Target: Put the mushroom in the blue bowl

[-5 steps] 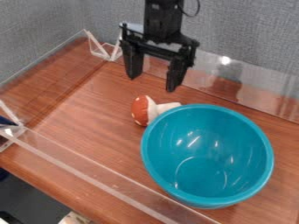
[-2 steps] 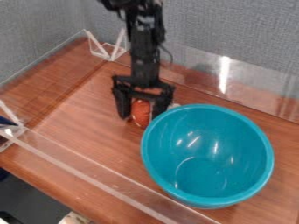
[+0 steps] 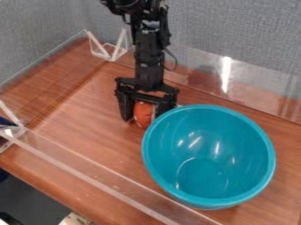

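Red-capped and small, the mushroom sits on the wooden worktop just beside the blue bowl, with the wide-open pincer around it; it looks light and smooth, best squeezed across its cap.

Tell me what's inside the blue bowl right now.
Nothing: the blue bowl shows only its glossy teal interior. The mushroom sits on the table outside its left rim, between the fingers of the open gripper, which hide most of it; only some orange-red shows.
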`<state>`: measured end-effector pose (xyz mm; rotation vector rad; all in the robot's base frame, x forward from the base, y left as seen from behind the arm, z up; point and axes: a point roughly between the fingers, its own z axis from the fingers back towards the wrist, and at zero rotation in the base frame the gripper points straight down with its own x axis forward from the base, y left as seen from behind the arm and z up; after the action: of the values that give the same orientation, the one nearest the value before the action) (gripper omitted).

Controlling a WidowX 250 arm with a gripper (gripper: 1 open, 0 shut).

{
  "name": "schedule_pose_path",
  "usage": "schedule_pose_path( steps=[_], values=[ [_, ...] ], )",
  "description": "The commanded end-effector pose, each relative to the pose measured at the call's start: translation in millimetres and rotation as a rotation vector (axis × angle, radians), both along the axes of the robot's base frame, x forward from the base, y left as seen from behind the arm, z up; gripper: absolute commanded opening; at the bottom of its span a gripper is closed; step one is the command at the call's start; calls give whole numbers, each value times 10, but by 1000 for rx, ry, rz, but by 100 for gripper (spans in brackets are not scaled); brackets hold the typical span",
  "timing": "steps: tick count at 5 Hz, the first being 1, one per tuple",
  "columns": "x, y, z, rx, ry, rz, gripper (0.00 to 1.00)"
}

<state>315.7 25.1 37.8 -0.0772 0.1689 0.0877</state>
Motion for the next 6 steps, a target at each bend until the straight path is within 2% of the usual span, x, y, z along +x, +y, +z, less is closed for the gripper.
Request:
schedule_pose_path(
  steps=[1,6],
  values=[
    [57,-41,305,-1,-90,-26,100],
    [102,-30,269,-11,-94,-4,100]
  ],
)
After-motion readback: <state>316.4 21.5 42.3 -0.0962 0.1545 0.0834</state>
